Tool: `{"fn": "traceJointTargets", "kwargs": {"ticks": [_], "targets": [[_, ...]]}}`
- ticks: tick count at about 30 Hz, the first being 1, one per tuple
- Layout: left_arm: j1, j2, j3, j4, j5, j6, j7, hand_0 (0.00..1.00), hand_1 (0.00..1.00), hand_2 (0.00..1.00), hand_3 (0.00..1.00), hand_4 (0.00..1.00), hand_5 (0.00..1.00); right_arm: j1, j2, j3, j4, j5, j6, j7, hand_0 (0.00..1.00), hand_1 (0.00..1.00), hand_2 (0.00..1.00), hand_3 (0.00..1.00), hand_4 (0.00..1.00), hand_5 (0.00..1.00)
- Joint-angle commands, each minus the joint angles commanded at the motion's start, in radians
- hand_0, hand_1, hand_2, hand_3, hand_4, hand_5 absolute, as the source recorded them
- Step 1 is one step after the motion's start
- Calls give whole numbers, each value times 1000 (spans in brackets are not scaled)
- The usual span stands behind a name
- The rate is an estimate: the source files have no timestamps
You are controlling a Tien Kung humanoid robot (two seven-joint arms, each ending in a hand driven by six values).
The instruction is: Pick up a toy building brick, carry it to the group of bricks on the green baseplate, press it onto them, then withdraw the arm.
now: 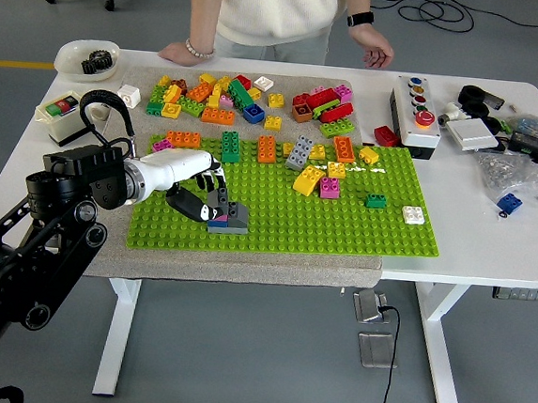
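fingers [215, 195] of left hand [191, 181] curled down onto grey brick stack [227, 217], at seven o'clock on green baseplate [343, 222], apparently to seat it.

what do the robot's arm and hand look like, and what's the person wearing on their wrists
The robot's left arm is black, built of bulky round joint housings, with a black cable looping over the wrist. Its left hand has a white shell and dark fingers. The person wears a beaded bracelet on one wrist and a black watch on the other.
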Motion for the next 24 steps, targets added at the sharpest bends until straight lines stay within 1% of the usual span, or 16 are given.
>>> {"fn": "traceJointTargets", "kwargs": {"ticks": [13, 24], "targets": [[-6, 1, 4, 10, 0, 1, -6, 714, 675, 620, 607, 742, 313, 0, 1, -1, 0, 0, 0, 1, 741, 641, 692, 563, 818, 497], [-12, 1, 6, 17, 0, 18, -10, 715, 679, 623, 613, 760, 325, -1, 1, -4, 0, -1, 1, 0, 741, 642, 692, 562, 818, 497]]}}
